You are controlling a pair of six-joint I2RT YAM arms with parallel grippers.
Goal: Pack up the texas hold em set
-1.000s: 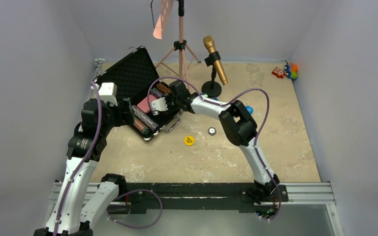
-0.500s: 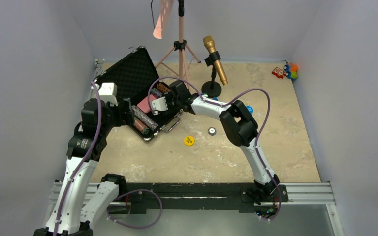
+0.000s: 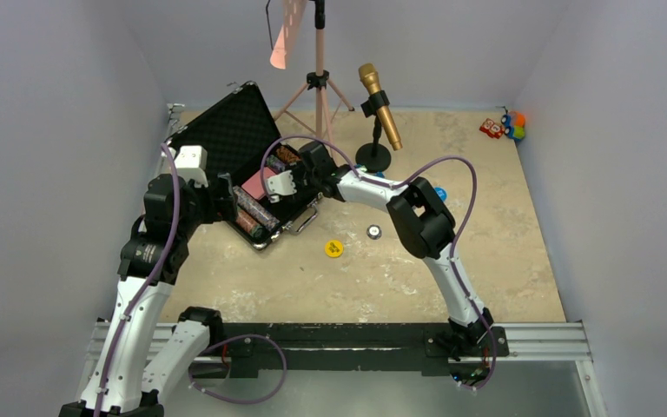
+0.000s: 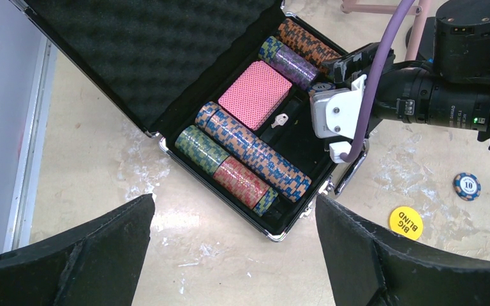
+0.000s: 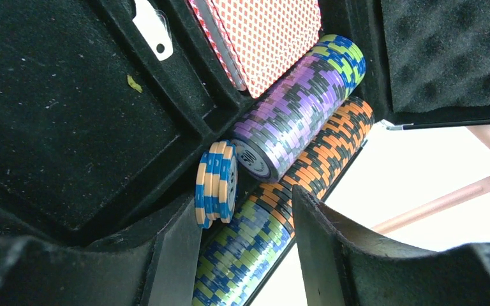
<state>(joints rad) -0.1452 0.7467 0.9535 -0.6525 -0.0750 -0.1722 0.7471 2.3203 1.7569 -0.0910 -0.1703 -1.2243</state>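
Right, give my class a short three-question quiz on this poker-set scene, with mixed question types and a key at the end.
1. True or false: the briefcase has its lid shut.
2. Where does the yellow BIG BLIND button lie?
A. inside the case
B. on the table, outside the case
C. held in a pincer
3. Short answer: which arm's pincer reaches into the case?

Key
1. False: the lid stands open, with its foam lining showing.
2. B
3. The right pincer. Its jaws are apart beside a small stack of chips.
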